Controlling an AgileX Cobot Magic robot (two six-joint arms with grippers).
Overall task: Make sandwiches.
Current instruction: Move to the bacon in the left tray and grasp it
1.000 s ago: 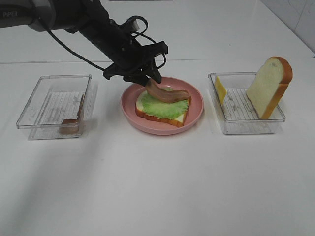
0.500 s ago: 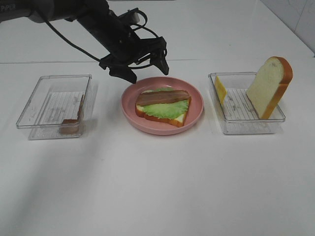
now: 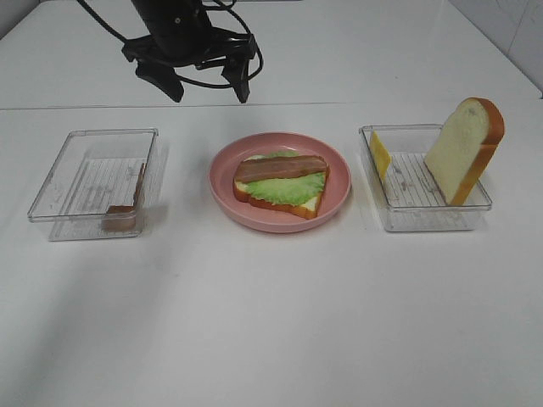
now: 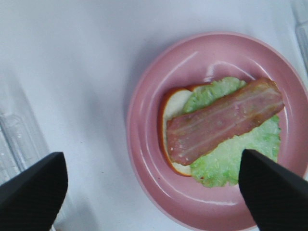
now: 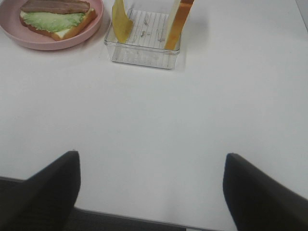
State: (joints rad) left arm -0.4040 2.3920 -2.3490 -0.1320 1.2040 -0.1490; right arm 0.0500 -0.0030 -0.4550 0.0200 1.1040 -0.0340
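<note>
Now the sandwich (image 3: 280, 182) sits half-made on the plate (image 3: 254, 216). The left gripper (image 3: 208, 89) hangs wide open and empty, farther back. More bacon (image 3: 121, 214) lies near-left of it in the left tray (image 3: 93, 133), pointing near to far. The right gripper (image 5: 151, 187) is open and empty too.

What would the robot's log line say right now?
left hand open | brown bacon strip on green lettuce leaf | yellow cheese square in clear plastic tray

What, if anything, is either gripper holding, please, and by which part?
Nothing: left gripper and right gripper both show open, empty jaws. The brown bacon strip lies loose on the green lettuce leaf.
</note>
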